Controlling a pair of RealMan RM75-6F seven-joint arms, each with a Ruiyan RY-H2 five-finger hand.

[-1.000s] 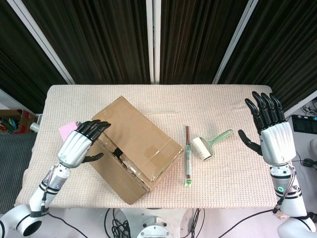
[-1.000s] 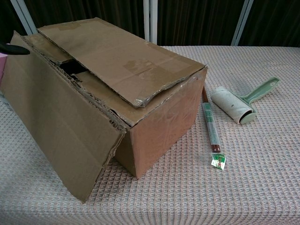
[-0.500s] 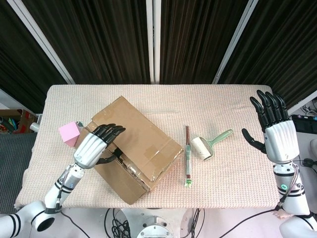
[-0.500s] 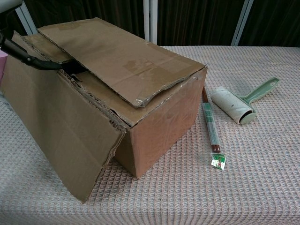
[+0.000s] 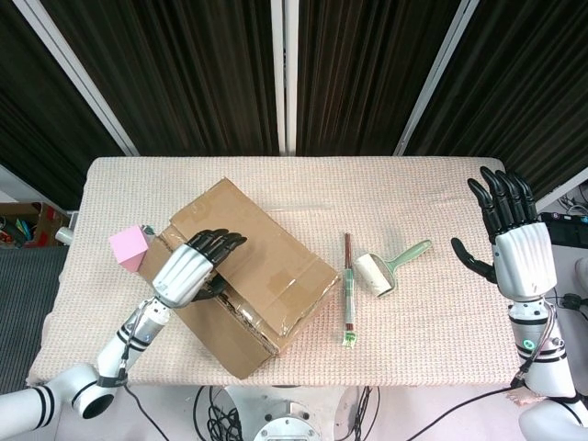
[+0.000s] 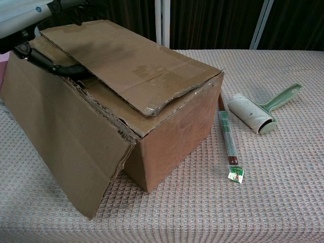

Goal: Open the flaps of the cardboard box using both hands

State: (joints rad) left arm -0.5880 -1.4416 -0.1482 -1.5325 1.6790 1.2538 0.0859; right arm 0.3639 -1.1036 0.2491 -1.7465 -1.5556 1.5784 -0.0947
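Nearest the robot, the cardboard box [image 5: 243,276] sits on the left half of the tabletop [image 5: 432,322], turned at an angle to the front edge, one long side flap [image 6: 71,147] hanging down and outward along its near face. Its top flap [image 6: 126,61] lies nearly flat with a slightly raised, taped edge. The left robot hand [image 5: 188,271] rests on the box at its left end, fingers laid over the top flap; in the chest view a dark finger [image 6: 53,66] reaches in under the edge of that flap at the gap between the flaps. Whether it actually grips the flap cannot be told.

Just right of the box, a thin brown stick in a clear wrapper [image 5: 348,289] lies lengthwise, close to the box's corner. Beside it lies a lint roller [image 5: 386,268] with a pale green handle pointing toward the far right.

At the right edge, the right robot hand [image 5: 514,243] is raised above the tabletop, fingers spread and upright, holding nothing, well apart from the box.

Left of the box, near the tabletop's left side, stands a pink cube [image 5: 129,247], close beside the box's far-left corner.
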